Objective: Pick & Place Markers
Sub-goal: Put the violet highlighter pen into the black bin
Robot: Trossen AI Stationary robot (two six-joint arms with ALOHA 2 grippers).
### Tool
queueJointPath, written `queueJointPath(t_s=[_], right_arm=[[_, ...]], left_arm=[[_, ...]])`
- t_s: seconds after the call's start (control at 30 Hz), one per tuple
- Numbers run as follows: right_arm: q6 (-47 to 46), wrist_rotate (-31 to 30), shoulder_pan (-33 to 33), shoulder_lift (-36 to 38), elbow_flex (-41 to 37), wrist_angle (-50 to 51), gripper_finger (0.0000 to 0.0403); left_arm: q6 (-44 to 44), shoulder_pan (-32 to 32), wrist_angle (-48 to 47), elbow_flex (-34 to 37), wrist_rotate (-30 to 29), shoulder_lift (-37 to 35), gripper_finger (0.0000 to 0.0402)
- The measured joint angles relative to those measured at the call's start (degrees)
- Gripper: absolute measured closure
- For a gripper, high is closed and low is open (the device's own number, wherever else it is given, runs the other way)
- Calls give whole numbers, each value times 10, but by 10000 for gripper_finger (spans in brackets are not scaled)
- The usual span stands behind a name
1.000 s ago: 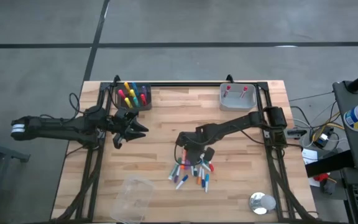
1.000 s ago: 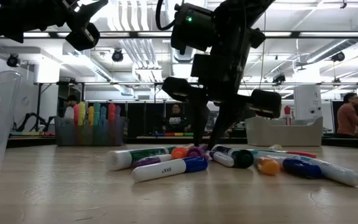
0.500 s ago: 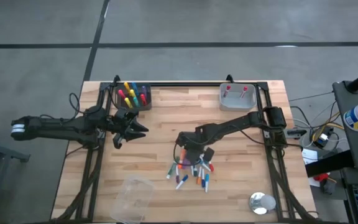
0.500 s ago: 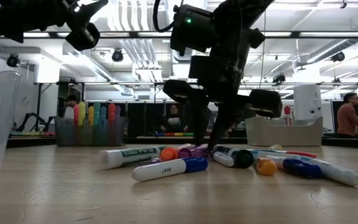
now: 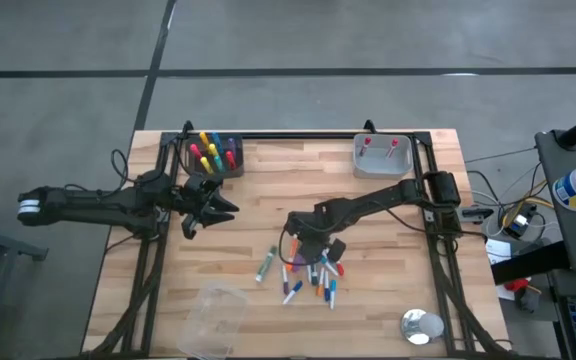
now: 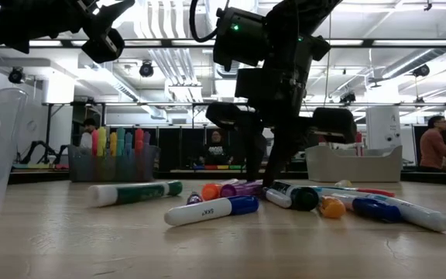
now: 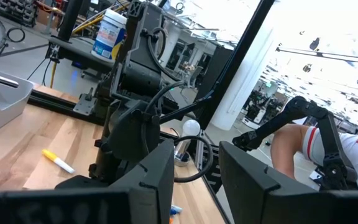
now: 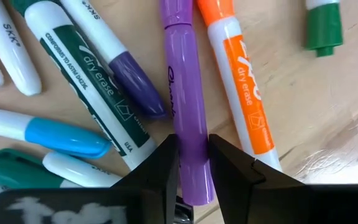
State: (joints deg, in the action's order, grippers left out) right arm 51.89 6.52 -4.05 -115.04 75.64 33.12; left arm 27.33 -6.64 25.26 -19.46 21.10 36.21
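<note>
**A:** Since the table (image 5: 349, 190) carries the markers (image 5: 308, 275) in a loose heap just 6 o'clock of its centre, which arm is nearer?

**B:** The right claw (image 8: 191, 163), down in the heap. The left claw (image 5: 211, 208) waits parted, well off toward 9 o'clock.

**A:** And its grip?

**B:** Its fingers (image 8: 157, 171) pinch a purple marker (image 8: 187, 134) across the barrel; the long axis runs straight ahead between them, an orange marker (image 8: 241, 93) just beside.

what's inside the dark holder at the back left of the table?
The dark holder has markers standing upright in it: yellow, pink and red caps show from above, with blue and green also visible from the low view. Their lower barrels show faintly through the holder's walls.
</note>
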Motion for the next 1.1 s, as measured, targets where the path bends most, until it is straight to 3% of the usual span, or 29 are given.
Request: queueJointPath(t_s=[0.77, 1.1], right_arm=[[-60, 10, 0, -3, 16, 18, 301], [-69, 10, 0, -4, 15, 23, 331]], left_arm=[[-2, 0, 0, 0, 0, 0, 282], [-1, 0, 0, 0, 0, 0, 282]])
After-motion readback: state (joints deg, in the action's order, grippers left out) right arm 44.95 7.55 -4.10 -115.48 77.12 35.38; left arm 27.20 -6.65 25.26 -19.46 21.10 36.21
